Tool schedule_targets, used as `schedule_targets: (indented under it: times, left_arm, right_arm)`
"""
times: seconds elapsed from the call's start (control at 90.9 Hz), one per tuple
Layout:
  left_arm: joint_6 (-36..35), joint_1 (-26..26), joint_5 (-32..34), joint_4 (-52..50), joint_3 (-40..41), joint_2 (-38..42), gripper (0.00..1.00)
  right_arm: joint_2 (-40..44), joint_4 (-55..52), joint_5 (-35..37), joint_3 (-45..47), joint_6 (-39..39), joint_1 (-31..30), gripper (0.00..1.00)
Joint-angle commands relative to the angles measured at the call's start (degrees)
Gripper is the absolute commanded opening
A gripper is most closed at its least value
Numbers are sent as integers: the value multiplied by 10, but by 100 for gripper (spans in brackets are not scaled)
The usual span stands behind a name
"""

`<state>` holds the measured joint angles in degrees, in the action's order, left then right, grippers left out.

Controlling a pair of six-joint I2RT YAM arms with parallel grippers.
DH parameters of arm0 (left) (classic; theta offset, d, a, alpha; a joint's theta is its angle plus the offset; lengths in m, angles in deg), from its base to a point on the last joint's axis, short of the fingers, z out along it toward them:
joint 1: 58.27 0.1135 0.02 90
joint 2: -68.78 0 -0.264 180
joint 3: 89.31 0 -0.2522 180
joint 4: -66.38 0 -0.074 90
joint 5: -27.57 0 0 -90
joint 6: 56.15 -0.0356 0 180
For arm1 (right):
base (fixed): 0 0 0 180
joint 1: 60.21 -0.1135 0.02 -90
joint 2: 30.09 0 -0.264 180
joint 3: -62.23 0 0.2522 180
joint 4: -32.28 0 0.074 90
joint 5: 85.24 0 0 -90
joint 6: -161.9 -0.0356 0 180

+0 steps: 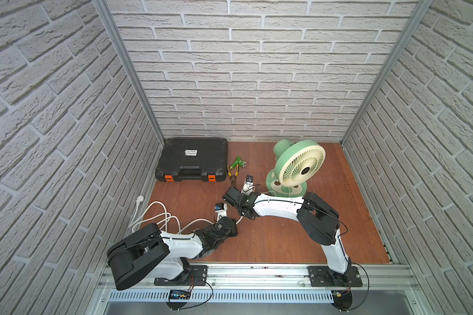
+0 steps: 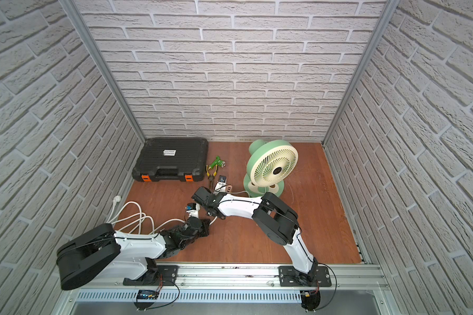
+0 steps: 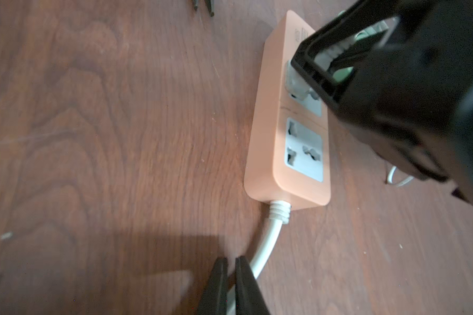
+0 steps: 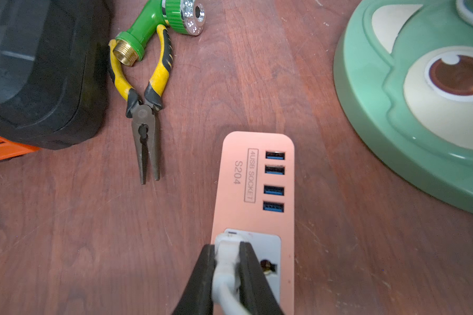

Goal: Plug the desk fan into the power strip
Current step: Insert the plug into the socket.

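White brick walls [image 1: 230, 81] stand around the brown wooden desk [image 1: 284, 240], where the mint-green desk fan [image 1: 298, 166] stands upright near the back and the pink power strip [image 4: 253, 191] lies flat between its round base [image 4: 393, 136] and the yellow pliers [image 4: 145, 109]. The right claw [image 4: 227, 246] pinches the small white plug [image 4: 227, 257] against the socket [image 4: 268, 245] next to the USB ports [image 4: 274, 181]. The left claw [image 3: 231, 260] is closed on the strip's thick white cable [image 3: 268, 240].

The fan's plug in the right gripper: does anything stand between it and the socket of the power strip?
Nothing visible does. The right gripper holds the plug right at the socket next to the USB ports of the power strip; whether its pins are fully in, I cannot tell. The pliers lie apart.
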<state>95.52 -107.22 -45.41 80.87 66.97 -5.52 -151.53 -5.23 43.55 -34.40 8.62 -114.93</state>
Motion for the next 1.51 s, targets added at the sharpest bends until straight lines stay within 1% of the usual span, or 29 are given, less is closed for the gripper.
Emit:
schedule_targets:
  times: [0.0, 0.077, 0.187, 0.341, 0.407, 0.506, 0.605, 0.704, 0.792, 0.825, 0.88, 0.946, 1.078, 1.166, 1.199, 1.265, 1.496]
  left_arm:
    - [-1, -3, 11, -11, 14, 14, 14]
    - [-4, -3, 8, -11, 12, 10, 14]
    - [-4, -3, 6, -7, 12, 10, 13]
    - [-6, -4, 6, -21, 10, 25, 13]
    - [-6, -4, 8, -28, 12, 36, 13]
    - [-11, -3, 9, -40, 9, 52, 14]
    - [-21, -3, 8, -66, -2, 80, 16]
    - [-29, -3, 16, -103, -15, 127, 19]
    - [-35, -2, 35, -137, -16, 166, 22]
    - [-40, -2, 55, -143, -15, 175, 24]
    - [-47, 2, 64, -149, -13, 185, 24]
    - [-49, 10, 61, -151, -11, 186, 24]
    - [-50, 16, 43, -157, -15, 176, 24]
    - [-54, 18, 43, -167, -24, 165, 25]
    - [-55, 19, 28, -167, -26, 161, 25]
    - [-55, 22, 21, -165, -30, 153, 26]
    - [-55, 28, 7, -160, -53, 114, 26]
  right_arm:
    - [-142, -131, -245, 75, 13, 22, 2]
    - [-114, -131, -244, 73, 19, 26, 2]
    - [-89, -154, -240, 47, 35, 34, 2]
    - [-74, -161, -260, 26, 51, 58, 2]
    - [-74, -152, -266, 36, 46, 51, 2]
    - [-85, -133, -276, 53, 26, 24, 2]
    - [-95, -118, -282, 60, 15, 11, 2]
    - [-97, -117, -281, 55, 17, 9, 2]
    - [-109, -126, -282, 42, 22, 8, 2]
    - [-115, -127, -284, 40, 22, 7, 2]
    - [-127, -120, -295, 43, 18, 6, 2]
    - [-140, -103, -315, 53, 10, 5, 2]
    - [-144, -92, -321, 62, 1, 3, 2]
    - [-144, -111, -308, 45, 11, 4, 2]
    - [-143, -117, -303, 40, 15, 4, 2]
    - [-138, -118, -300, 37, 20, 4, 2]
    - [-136, -92, -320, 40, 38, 2, 2]
